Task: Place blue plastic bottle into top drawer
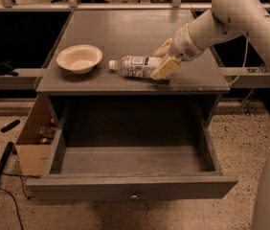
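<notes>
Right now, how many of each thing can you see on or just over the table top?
bowl: 1
bottle: 1
gripper, at the bottle's end away from its cap: 1
Total: 3

- The desk (125, 28) has a flat grey top. Under its near edge the top drawer (130, 194) stands pulled out.
- A cream bowl (79, 57) sits upright on the left part of the top, toward the near edge.
- The blue plastic bottle (135, 66) lies on its side near the middle, right of the bowl and apart from it, with its white cap pointing left.
- The pincer (157, 64) is at the bottle's right end, low over the top.
</notes>
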Controlling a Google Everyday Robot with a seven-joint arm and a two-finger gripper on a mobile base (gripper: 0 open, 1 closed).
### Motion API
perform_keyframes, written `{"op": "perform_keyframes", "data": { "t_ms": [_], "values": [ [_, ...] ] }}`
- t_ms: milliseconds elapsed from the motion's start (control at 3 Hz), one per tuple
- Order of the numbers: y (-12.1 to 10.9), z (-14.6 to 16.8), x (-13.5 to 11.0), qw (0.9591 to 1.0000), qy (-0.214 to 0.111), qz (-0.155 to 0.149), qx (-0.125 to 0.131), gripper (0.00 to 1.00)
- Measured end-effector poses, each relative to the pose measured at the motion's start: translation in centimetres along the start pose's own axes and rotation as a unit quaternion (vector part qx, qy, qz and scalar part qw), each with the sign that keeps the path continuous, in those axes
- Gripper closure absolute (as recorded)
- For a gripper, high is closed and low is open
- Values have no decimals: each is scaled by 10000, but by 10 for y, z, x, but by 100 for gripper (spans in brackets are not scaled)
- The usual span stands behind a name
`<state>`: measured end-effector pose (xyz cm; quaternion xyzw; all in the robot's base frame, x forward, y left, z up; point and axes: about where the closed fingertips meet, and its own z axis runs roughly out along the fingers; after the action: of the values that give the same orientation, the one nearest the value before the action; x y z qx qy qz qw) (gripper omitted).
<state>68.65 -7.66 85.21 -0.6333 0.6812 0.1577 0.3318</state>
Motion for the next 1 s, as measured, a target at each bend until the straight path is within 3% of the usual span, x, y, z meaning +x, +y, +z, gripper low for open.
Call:
{"op": "perform_keyframes", "data": {
  "t_ms": [667, 1000],
  "values": [
    [0, 0, 0, 10000, 0, 0, -1, 87],
    [0, 0, 0, 10000, 0, 0, -1, 100]
  ]
}}
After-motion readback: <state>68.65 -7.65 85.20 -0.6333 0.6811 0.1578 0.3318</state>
